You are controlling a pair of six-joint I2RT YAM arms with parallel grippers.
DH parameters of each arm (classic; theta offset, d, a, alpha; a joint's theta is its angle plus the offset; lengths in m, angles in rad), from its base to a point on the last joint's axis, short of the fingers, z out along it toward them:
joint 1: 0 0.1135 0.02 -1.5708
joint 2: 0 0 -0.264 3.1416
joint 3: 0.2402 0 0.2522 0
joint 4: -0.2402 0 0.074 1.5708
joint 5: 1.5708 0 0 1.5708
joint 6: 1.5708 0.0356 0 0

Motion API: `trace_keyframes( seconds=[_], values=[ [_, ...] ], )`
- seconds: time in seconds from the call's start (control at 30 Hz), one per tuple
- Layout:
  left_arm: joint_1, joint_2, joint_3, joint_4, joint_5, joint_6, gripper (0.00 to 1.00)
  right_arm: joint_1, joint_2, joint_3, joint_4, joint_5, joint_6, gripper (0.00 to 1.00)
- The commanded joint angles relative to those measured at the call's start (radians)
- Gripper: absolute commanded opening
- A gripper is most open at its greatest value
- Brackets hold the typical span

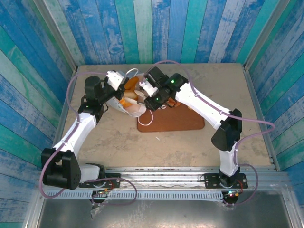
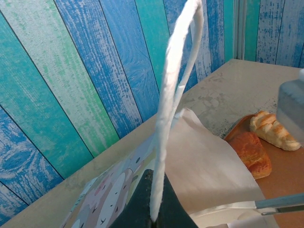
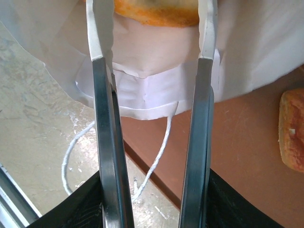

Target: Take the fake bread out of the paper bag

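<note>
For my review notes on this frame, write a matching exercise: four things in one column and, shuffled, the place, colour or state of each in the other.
Things:
1. left pincer
2. right pincer
3. pale ridged loaf
4. paper bag

Place, colour or state:
A. lying on the reddish-brown tray
B. shut on the white cord handle
C. white, with a pastel print on its side
D. fingers on either side of an orange loaf at the bag's mouth

Pairs: 1-B, 2-D, 3-A, 4-C
</note>
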Motion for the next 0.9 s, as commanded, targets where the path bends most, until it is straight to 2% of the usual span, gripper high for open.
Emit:
trace_keyframes(
  seconds=[0.0, 0.57, 0.87],
  values=[
    [0.000, 0.026, 0.024, -0.018, 0.004, 0.015, 0.00, 0.005, 0.032, 0.059, -0.024, 0.026, -0.031, 0.51],
    [0.000, 0.028, 0.033, -0.013, -0.005, 0.014, 0.00, 0.006, 0.139, 0.111, -0.033, 0.055, -0.074, 0.52],
    [0.000, 0.028, 0.036, -0.010, -0.001, 0.005, 0.00, 0.006, 0.110, 0.067, -0.019, 0.075, -0.081, 0.51]
  ],
)
